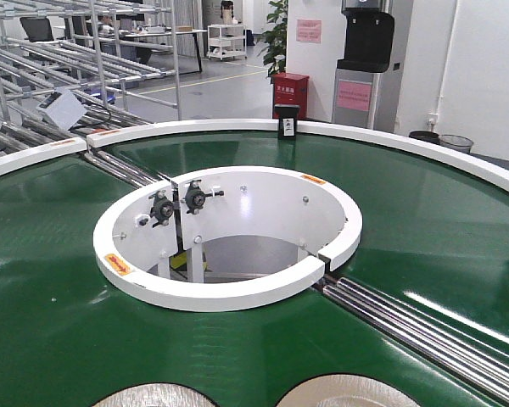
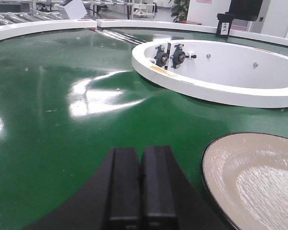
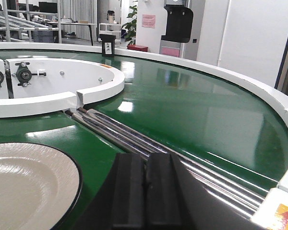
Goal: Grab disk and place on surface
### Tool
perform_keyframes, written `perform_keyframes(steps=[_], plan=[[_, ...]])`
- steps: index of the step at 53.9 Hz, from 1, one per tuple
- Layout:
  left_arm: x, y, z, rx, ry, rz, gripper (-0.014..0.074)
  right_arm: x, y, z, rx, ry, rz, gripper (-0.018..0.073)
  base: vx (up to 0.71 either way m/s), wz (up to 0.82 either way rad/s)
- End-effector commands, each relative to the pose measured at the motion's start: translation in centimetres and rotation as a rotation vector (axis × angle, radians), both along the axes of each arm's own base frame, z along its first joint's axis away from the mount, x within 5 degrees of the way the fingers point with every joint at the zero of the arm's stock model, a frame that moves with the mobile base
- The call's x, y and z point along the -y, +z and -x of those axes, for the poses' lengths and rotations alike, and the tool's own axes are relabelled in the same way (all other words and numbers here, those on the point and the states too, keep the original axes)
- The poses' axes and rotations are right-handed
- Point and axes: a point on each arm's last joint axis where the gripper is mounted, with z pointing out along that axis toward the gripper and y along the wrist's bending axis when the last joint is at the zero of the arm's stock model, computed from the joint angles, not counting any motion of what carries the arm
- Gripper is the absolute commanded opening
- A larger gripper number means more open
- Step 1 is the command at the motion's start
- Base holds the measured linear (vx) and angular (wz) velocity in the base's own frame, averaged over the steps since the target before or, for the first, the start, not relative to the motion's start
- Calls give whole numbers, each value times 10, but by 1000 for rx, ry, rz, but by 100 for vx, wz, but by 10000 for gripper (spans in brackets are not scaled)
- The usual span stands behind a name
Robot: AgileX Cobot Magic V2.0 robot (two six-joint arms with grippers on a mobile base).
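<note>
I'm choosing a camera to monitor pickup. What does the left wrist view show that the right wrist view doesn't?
Only left wrist: the shut left gripper, with a cream disk to its right. Only right wrist: the shut right gripper, a white disk to its left, and steel rollers running close alongside. Both: the green belt, the white inner ring with its black bearings, and the black sign at the far edge.
</note>
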Motion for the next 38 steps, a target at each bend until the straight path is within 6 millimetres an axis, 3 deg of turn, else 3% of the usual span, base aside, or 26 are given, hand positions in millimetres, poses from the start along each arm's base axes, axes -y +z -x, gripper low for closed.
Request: perform_keyframes(steps=[1,38], plan=[[0,14,0,105,-2,8,-7,0,6,0,85,-4,16,-8,0,0],[0,16,0,117,-1,10,-7,0,8,1,116,-3,20,-8,0,0]])
